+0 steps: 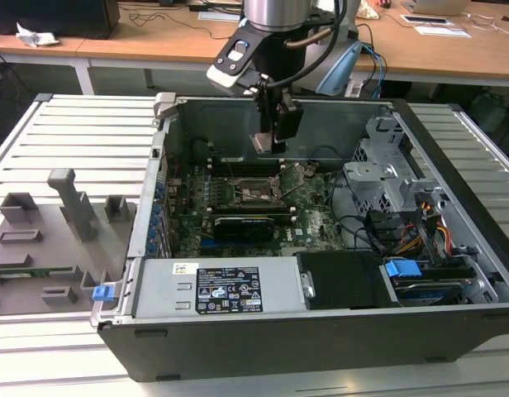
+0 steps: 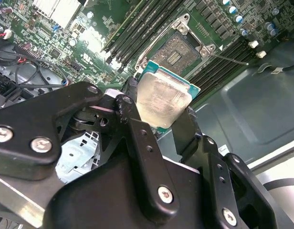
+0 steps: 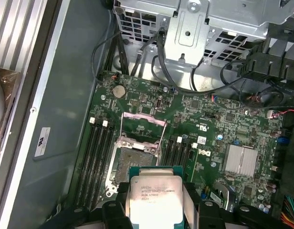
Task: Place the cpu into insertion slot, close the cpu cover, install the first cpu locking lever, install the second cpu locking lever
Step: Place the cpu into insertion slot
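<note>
Claw: the gripper is closed on the cpu, its two black fingers pressing opposite edges; the chip's free half sticks out past the tips.

Where the chip is: in the exterior view the cpu hangs in the air inside the open computer case, clear of the board.

Key relation: the insertion slot lies below the chip, well apart from it. In the first wrist view the slot sits just beyond the chip's free edge and a little to one side, so the two are not yet lined up.

Chip: a flat square with a pale, dull silver metal face and a thin green rim, its face tilted against the board in the second wrist view.

Slot: a dark grid centre inside a silvery metal frame, bare and uncovered.

Cover: the cpu cover, a thin metal frame, stands raised at the slot's far edge.

Surroundings: a green circuit board, with long black connector strips on both sides of the slot.
</note>
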Robot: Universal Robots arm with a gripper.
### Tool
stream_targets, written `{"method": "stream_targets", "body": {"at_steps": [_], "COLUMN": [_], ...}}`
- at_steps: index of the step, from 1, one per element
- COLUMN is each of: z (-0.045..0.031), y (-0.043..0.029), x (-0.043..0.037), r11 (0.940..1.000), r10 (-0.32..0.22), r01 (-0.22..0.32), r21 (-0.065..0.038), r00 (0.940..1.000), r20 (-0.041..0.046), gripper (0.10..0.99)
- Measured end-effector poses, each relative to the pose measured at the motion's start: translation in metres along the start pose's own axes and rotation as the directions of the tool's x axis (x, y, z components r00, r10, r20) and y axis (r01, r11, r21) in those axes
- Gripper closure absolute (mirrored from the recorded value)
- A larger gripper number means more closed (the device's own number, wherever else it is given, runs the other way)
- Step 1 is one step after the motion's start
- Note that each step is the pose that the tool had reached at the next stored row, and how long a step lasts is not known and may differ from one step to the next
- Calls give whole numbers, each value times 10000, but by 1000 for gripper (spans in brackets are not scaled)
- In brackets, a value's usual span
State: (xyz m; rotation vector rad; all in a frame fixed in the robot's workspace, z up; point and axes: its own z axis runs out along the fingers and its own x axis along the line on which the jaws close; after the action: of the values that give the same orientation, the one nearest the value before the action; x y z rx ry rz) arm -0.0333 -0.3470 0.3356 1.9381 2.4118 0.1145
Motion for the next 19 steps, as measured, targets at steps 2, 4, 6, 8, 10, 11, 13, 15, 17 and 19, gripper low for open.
{"method": "stream_targets", "body": {"at_steps": [2,4,6,8,10,11,13,15,17,19], "z": [2,3,4,5,5,6,11,18,30,42], "y": [0,-1,-1,-1,-4,-7,-11,-16,-24,-31], "x": [0,0,0,0,1,2,2,3,5,8], "r11": [10000,9999,9994,9988,9983,9980,9978,9978,9975,9963], "r10": [70,163,338,491,587,631,657,664,701,860], "r01": [-70,-163,-338,-491,-587,-631,-657,-664,-701,-860], "r21": [-1,-2,-5,-7,-8,-8,-10,-9,-9,-13], "r00": [10000,9999,9994,9988,9983,9980,9978,9978,9975,9963], "r20": [7,15,29,42,51,55,56,58,61,74], "gripper": [553,553,553,553,553,553,553,553,553,553]}}
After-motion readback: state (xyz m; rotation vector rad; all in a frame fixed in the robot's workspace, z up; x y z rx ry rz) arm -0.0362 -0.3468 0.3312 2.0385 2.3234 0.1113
